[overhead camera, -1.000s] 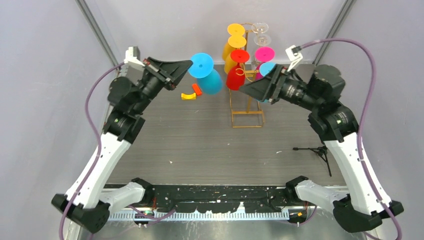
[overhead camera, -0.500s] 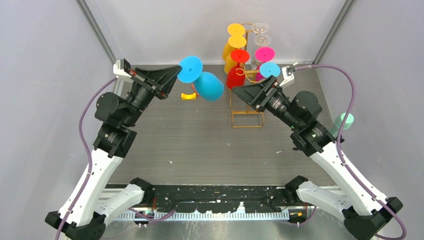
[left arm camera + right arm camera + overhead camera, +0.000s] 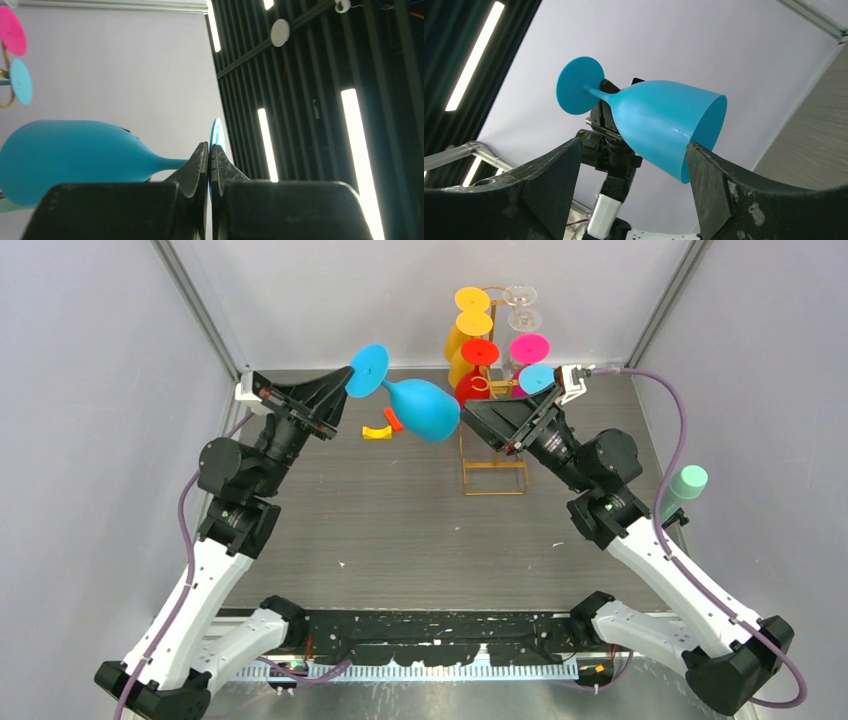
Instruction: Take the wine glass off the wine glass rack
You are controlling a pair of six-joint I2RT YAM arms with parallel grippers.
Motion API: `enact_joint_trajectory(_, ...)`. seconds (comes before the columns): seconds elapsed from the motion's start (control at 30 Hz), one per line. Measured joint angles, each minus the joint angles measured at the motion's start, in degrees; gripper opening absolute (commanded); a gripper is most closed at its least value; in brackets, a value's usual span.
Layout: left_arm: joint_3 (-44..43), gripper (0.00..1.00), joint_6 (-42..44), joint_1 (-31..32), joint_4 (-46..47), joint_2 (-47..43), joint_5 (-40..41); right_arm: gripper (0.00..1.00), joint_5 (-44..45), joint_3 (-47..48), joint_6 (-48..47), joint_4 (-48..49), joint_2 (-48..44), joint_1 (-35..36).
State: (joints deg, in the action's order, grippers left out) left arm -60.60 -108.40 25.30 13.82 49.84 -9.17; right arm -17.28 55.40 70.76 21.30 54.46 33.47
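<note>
Left gripper (image 3: 350,380) jaws are pinching the blue wine glass (image 3: 425,408) by the edge of its flat foot, sideways in mid-air just left of the wine glass rack (image 3: 494,492), while right gripper (image 3: 472,416) jaws are gaping wide just beside its bowl, so a clumsy nudge there is likely twisting it loose.

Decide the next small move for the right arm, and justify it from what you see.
Probably ease the right gripper forward until its open jaws straddle the bowl of the blue wine glass. The left gripper, shut on the edge of the foot, holds the glass sideways, mouth toward the right gripper, which grips nothing yet.
</note>
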Motion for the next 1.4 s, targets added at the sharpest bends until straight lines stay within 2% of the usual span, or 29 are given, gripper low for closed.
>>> enact_joint_trajectory(0.13,0.2,0.00,-1.9,0.0,3.8,-0.2,0.6,0.76,-2.4,-0.6,4.5,7.1,2.7,-0.1)
enact_joint_trajectory(0.23,0.4,0.00,-2.7,0.0,6.4,0.9,0.5,0.75,-3.7,-0.6,5.6,8.4,3.7,0.0)
enact_joint_trajectory(0.37,0.4,0.00,-2.6,0.0,7.5,1.9,0.3,0.79,-2.3,-0.5,3.6,4.6,2.9,0.0)
enact_joint_trajectory(0.5,0.4,0.00,-2.1,0.0,5.7,2.9,0.1,0.81,1.9,-0.5,-1.0,-3.6,-0.8,0.6)
enact_joint_trajectory(0.6,0.4,0.00,-2.0,0.0,5.4,2.9,0.1,0.81,3.3,-0.6,-2.2,-4.2,-2.8,0.7)
enact_joint_trajectory(0.73,0.4,0.00,-2.1,0.0,5.4,2.9,0.2,0.80,2.6,-0.7,-1.8,-0.6,-2.6,0.7)
enact_joint_trajectory(1.0,0.4,0.00,-1.0,0.0,5.0,2.9,0.7,0.77,-2.1,-1.2,2.6,9.8,4.1,0.9)
enact_joint_trajectory(1.1,0.2,0.00,1.0,0.0,2.8,2.2,1.7,0.77,-1.7,-1.3,1.9,8.9,3.5,1.0)
enact_joint_trajectory(1.3,-0.7,0.00,3.7,0.0,0.7,-0.1,2.7,0.78,4.5,-1.2,-2.9,-0.8,-1.8,1.1)
enact_joint_trajectory(1.4,-1.4,0.00,3.7,0.0,0.8,0.1,2.4,0.79,6.5,-1.2,-3.2,-2.6,-2.3,1.2)
